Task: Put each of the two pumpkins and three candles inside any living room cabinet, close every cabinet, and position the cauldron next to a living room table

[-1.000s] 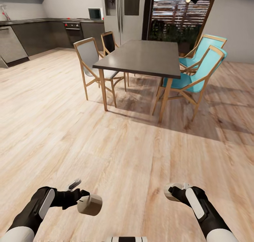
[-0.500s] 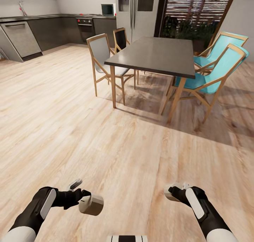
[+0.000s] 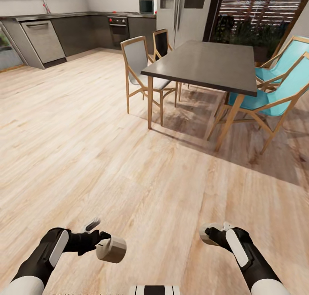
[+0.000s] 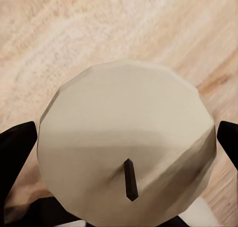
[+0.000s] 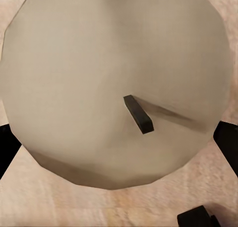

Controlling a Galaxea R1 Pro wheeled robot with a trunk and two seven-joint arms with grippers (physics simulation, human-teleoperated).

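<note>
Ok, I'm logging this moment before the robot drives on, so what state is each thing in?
Left gripper: shut on a candle, held over the floor.
Right gripper: shut on a second candle.
Table: standing, top bare.
Chairs: upright, at the table.
Dishwasher: door closed.
Oven: door closed.

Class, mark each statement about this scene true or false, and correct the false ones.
1. Each gripper holds a candle. True: left gripper holds the left candle, right gripper holds the right candle.
2. The dining table has a white top. False: dark grey.
3. Turquoise chairs stand at the table. True.
4. The floor is tiled. False: light wood planks.
</note>
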